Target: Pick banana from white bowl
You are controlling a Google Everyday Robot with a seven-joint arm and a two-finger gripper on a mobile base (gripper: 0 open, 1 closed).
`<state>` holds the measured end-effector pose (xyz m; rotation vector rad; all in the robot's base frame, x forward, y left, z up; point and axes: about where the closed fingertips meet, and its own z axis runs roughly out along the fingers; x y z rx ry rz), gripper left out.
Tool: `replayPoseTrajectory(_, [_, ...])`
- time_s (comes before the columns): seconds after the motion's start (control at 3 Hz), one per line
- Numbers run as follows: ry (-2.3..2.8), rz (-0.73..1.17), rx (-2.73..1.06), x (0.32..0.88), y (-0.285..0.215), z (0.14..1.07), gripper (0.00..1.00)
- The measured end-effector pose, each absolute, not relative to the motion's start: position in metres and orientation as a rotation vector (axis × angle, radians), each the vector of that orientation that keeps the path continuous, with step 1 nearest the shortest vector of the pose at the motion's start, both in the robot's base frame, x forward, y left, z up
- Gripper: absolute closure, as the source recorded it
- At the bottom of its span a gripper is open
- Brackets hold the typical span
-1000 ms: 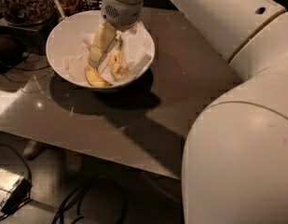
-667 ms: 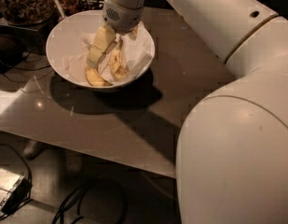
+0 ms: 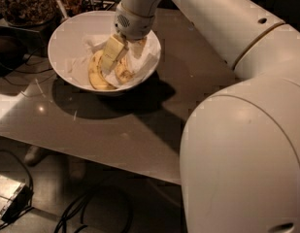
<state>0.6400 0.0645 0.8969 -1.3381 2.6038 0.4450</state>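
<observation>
The white bowl point(image 3: 67, 38) stands at the far left of the grey table. Two bananas lie in it on white paper. The speckled, bruised banana point(image 3: 125, 72) lies to the right. A cleaner, brighter yellow banana point(image 3: 94, 74) curves along the left. My gripper point(image 3: 117, 61) reaches down into the bowl from above and right, right over the bananas and touching or nearly touching them. It hides the upper parts of both bananas.
A dark glass jar of granola point(image 3: 24, 3) stands behind the bowl at the far left, with other dark items beside it. My large white arm point(image 3: 237, 130) fills the right side of the view. Cables and a small box point(image 3: 8, 195) lie on the floor below the table's near edge.
The gripper has sunk slightly lower into the bowl, toward the bananas. The bowl and the bananas have not moved.
</observation>
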Motion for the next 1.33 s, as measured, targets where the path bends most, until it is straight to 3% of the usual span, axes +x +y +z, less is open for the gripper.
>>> replayPoseTrajectory(0.33, [2.63,0.461,-1.304,0.642,0.063,0.894,0.41])
replayPoseTrajectory(0.67, [2.639,0.467,-1.302,0.644,0.067,0.892,0.47])
replayPoseTrajectory(1.33, [2.691,0.486,-1.299,0.655,0.07,0.872,0.45])
